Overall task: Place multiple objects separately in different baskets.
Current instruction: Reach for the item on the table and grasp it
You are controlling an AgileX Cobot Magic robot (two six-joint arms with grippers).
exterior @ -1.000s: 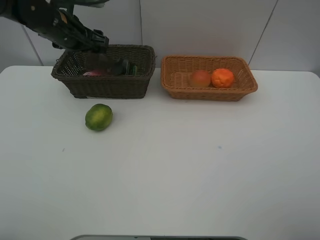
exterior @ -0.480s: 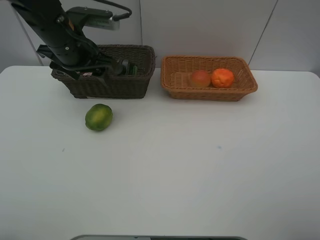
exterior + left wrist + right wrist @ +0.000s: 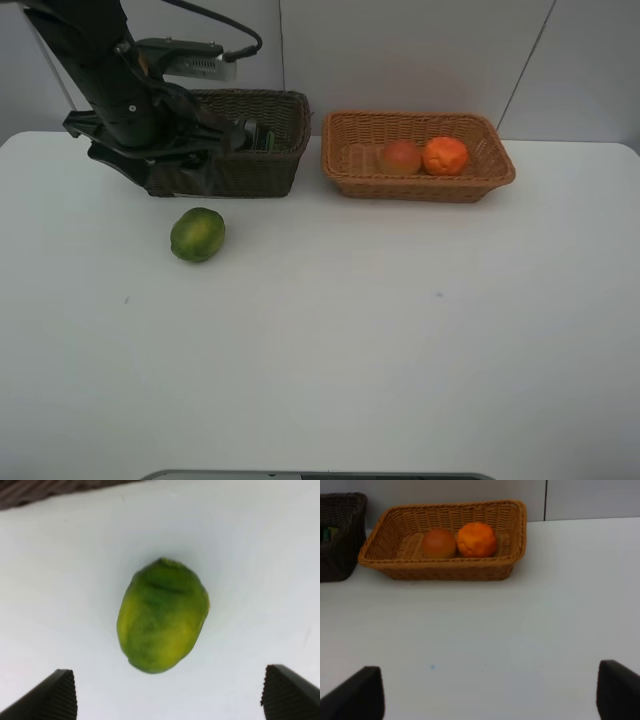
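1. Hovering over the lime (image 3: pixel 162 615), my left gripper (image 3: pixel 165 692) looks straight down on the one fruit not yet sorted; it lies alone on the white table (image 3: pixel 400 330), just in front of the dark basket (image 3: pixel 270 150) at far left.
2. The orange (image 3: pixel 445 155) and the peach (image 3: pixel 401 157) sit touching, side by side, in the tan basket (image 3: pixel 420 185) at far right, so I judge the lime belongs with them and not among the bottles, which barely show in the dark basket behind my arm.
3. My left fingers (image 3: pixel 55 695) stand wide apart, one on each side of the lime, touching nothing and holding nothing.
4. My right gripper (image 3: pixel 490 692) hangs over bare table nearer the front, facing the tan basket, fingers wide and empty.
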